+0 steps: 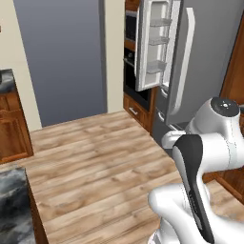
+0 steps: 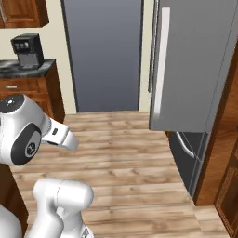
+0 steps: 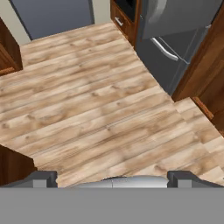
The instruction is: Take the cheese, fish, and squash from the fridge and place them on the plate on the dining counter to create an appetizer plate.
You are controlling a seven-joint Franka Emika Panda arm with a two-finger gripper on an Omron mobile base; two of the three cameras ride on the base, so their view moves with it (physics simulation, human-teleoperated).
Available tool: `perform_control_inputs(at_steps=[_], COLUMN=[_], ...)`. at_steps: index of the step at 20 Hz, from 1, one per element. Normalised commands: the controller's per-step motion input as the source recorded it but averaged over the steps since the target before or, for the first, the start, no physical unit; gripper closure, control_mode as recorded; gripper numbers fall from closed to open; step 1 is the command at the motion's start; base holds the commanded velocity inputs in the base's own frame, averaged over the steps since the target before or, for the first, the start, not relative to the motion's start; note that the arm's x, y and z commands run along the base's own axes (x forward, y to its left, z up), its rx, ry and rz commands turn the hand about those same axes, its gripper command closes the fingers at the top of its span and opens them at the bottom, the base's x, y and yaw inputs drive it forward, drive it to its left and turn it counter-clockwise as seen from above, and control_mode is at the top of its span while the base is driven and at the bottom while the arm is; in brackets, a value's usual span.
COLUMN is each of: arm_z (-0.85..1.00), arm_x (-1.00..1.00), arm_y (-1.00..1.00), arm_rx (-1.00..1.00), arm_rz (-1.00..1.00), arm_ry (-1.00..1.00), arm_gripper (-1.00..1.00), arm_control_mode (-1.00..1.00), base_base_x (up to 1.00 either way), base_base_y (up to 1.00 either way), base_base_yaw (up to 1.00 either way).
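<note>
We see our gripper from the hand view, its two dark fingertips standing wide apart at the bottom with nothing between them. It looks down over bare wooden floor, well short of any task thing.

Ahead and to the right of the gripper stands the fridge, grey, its lower drawer front carrying a curved pale handle. In the left base view we see the fridge with its upper left door swung open, showing three white door bins stacked one above another; we cannot tell whether anything sits in them. The long curved white handle runs down the other, also open door. From the right base view that open door faces us, so the shelves inside are hidden. We cannot make out the cheese, fish or squash.

A corner of the dining counter, marbled black and grey, shows at the lower left of the left base view. In the right base view a dark coffee machine stands on the wall counter across the room.
</note>
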Motion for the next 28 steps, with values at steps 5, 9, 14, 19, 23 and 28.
perform_control_inputs(at_steps=[5,9,14,19,23,28], arm_z=[0.0,0.0,0.0,0.0,0.0,0.0], arm_x=[0.0,0.0,0.0,0.0,0.0,0.0], arm_y=[0.0,0.0,0.0,0.0,0.0,0.0], arm_rx=[0.0,0.0,0.0,0.0,0.0,0.0], arm_rz=[0.0,0.0,0.0,0.0,0.0,0.0], arm_ry=[0.0,0.0,0.0,0.0,0.0,0.0], arm_gripper=[-1.0,-1.0,-1.0,-1.0,-1.0,-1.0], arm_control_mode=[1.0,1.0,1.0,1.0,1.0,1.0], base_base_x=[1.0,0.94,0.77,0.48,0.44,0.51], base_base_y=[-0.05,-0.05,-0.15,-0.15,-0.02,0.4], base_base_yaw=[-0.08,-0.18,-0.24,-0.33,-0.45,-0.48])
